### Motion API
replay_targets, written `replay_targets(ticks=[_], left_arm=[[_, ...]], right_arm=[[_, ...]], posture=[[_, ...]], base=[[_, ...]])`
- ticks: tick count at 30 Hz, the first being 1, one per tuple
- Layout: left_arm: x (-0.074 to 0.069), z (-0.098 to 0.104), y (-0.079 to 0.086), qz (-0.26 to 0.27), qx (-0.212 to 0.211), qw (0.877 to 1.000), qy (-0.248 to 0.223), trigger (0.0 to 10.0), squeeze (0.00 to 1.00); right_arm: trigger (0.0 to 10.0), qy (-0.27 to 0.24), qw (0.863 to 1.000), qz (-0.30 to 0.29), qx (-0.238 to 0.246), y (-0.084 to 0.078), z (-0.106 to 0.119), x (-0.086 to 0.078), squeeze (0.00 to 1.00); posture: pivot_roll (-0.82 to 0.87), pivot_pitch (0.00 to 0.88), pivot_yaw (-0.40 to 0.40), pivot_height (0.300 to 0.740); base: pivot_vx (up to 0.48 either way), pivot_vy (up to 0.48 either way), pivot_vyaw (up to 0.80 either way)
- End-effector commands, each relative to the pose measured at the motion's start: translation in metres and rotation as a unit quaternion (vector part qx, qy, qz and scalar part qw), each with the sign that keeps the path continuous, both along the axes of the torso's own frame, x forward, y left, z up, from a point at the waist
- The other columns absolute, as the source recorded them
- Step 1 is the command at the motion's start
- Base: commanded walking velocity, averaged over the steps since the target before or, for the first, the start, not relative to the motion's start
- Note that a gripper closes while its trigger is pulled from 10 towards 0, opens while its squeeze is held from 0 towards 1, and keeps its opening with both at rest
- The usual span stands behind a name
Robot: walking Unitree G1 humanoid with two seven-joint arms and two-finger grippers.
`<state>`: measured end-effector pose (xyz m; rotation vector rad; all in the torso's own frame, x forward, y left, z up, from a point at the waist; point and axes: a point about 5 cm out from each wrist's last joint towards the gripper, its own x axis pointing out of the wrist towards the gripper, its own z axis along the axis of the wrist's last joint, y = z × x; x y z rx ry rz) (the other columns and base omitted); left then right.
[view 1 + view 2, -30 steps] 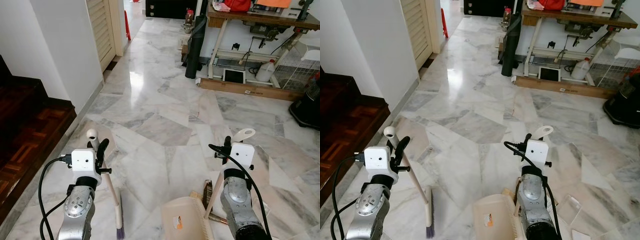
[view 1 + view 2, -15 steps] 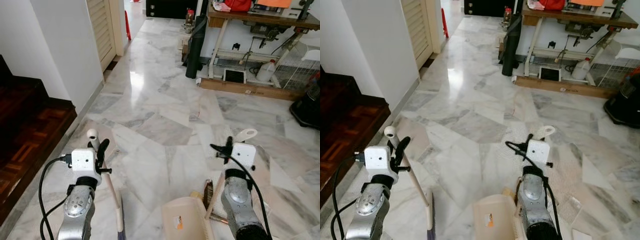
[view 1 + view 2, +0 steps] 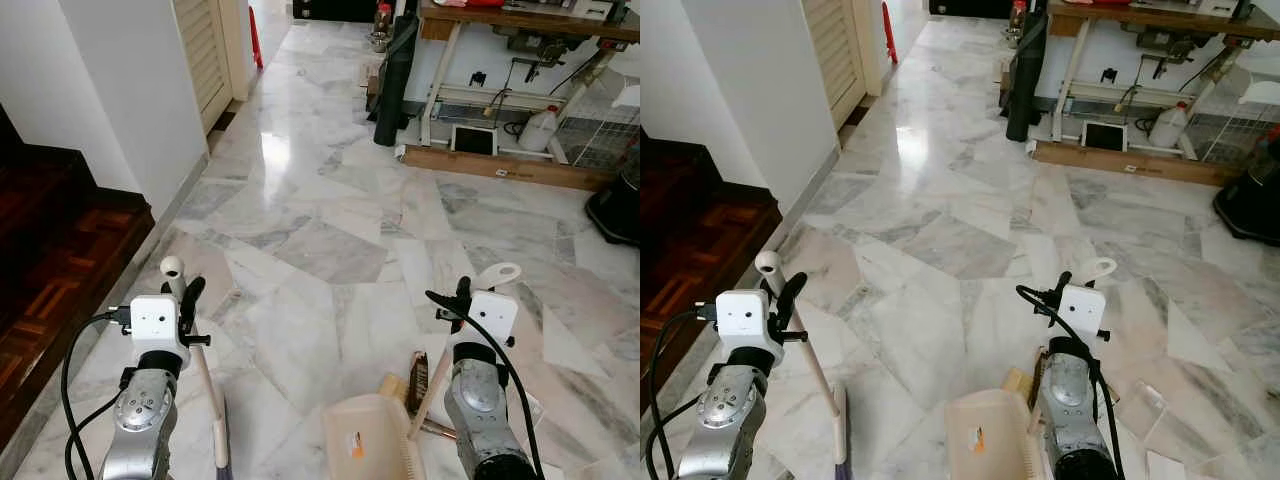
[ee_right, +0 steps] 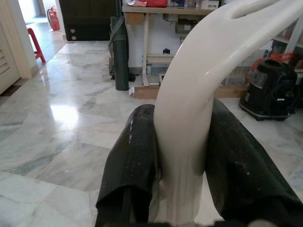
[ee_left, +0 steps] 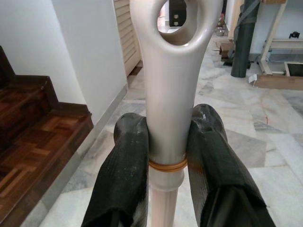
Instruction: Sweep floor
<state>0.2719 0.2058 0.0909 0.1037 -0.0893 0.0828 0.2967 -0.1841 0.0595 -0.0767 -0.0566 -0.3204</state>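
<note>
Gripping two tools at once, I stand mid-sweep: my left gripper (image 5: 166, 156) is clamped on the smooth cream broom handle (image 5: 170, 94) just below its looped hanging eye, a rubber band ringing the shaft at my pads, and my right gripper (image 4: 182, 156) is closed on the curved glossy white dustpan handle (image 4: 199, 90). The dustpan (image 3: 368, 440), a shallow beige plastic scoop, sits on the polished grey-veined marble floor (image 3: 330, 200); the broom's bristles are just left of it, a dark brush (image 3: 418, 382) just right. Next, I judge, comes drawing the bristles toward the dustpan's mouth.
</note>
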Motion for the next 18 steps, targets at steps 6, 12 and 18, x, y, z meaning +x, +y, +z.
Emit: replay_targets(ticks=[6, 12, 18], left_arm=[[0.0046, 0.0125, -0.0038, -0.008, -0.004, 0.999, -0.034, 10.0, 0.0], [0.005, 0.0084, -0.0027, 0.009, 0.009, 1.0, -0.02, 10.0, 0.0], [0.0062, 0.0061, -0.001, 0.017, 0.008, 1.0, -0.013, 10.0, 0.0]], right_arm=[[10.0, -0.018, 1.0, 0.005, -0.007, -0.0027, 0.0062, 0.0013, 0.0], [10.0, -0.027, 0.999, 0.025, 0.005, 0.0023, 0.0075, 0.0003, 0.0], [10.0, -0.031, 0.999, 0.02, -0.001, -0.0044, 0.0085, -0.0021, 0.0]], posture=[[0.1, 0.079, -0.031, 0.74], [0.1, 0.072, -0.033, 0.74], [0.09, 0.062, -0.031, 0.74]], base=[[0.0, 0.0, 0.0], [0.0, 0.0, 0.0], [0.0, 0.0, 0.0]])
